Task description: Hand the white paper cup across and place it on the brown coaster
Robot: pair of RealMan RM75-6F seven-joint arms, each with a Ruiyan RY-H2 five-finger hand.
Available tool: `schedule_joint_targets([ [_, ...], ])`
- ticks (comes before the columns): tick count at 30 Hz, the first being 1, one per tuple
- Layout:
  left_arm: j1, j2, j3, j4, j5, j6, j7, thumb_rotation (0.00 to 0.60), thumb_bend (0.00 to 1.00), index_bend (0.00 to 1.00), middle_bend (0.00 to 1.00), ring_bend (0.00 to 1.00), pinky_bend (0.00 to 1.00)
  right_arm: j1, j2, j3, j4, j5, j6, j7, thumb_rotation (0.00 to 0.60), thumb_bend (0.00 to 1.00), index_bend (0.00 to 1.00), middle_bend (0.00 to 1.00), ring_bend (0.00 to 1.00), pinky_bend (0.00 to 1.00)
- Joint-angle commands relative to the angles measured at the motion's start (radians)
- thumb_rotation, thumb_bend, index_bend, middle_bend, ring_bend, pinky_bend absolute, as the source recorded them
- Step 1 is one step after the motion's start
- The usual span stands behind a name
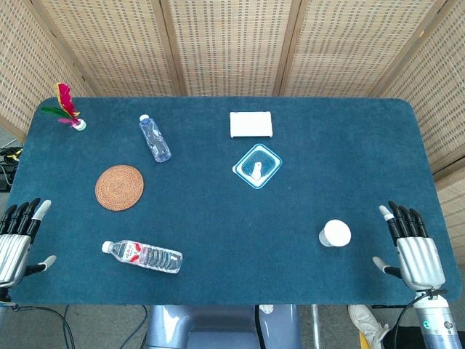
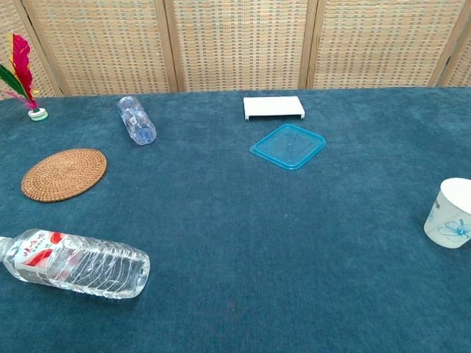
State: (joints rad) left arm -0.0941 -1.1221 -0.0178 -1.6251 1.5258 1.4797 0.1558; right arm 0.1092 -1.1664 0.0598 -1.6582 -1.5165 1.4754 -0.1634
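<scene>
Nothing of the job looks done yet: the paper cup [image 1: 335, 233] stands upright on the blue cloth at the lower right of the head view, untouched, and the whole hand-over and the setting down are still ahead. Nearest the table's front edge, the right hand [image 1: 413, 246] sits at the lower right corner with its fingers stretched out and apart, holding nothing; the cup is just beside it, toward the middle of the table, but not touching. At the lower left corner the left hand [image 1: 17, 238] is likewise spread and empty. A labelled water bottle [image 1: 142, 256] lies on its side low in the frame, between the two hands but nearer the left. Further back, in the left half, the brown coaster [image 1: 119, 187] lies bare, well apart from the cup, so the cup has the table's width to cross.
</scene>
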Motion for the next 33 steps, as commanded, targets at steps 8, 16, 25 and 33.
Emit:
schedule_joint_targets([
  [8, 0.006, 0.004, 0.003, -0.005, 0.008, 0.014, -0.001, 0.6, 0.08, 0.0, 0.0, 0.0, 0.0, -0.004, 0.004, -0.005, -0.004, -0.014, 0.007, 0.004, 0.6, 0.08, 0.03, 0.0, 0.0, 0.0],
  [16, 0.005, 0.005, 0.002, -0.004, 0.008, 0.011, -0.005, 0.6, 0.08, 0.0, 0.0, 0.0, 0.0, -0.002, 0.001, -0.005, -0.007, -0.018, 0.004, -0.003, 0.6, 0.08, 0.03, 0.0, 0.0, 0.0],
  [25, 0.006, 0.006, 0.003, -0.008, 0.01, 0.013, 0.0, 0.6, 0.08, 0.0, 0.0, 0.0, 0.0, -0.001, 0.002, -0.005, -0.001, -0.014, -0.001, 0.006, 0.6, 0.08, 0.03, 0.0, 0.0, 0.0],
  [33, 0.009, 0.009, 0.005, -0.011, 0.014, 0.019, -0.002, 0.6, 0.08, 0.0, 0.0, 0.0, 0.0, -0.001, 0.004, -0.006, 0.0, -0.017, -0.003, 0.012, 0.6, 0.08, 0.03, 0.0, 0.0, 0.0],
])
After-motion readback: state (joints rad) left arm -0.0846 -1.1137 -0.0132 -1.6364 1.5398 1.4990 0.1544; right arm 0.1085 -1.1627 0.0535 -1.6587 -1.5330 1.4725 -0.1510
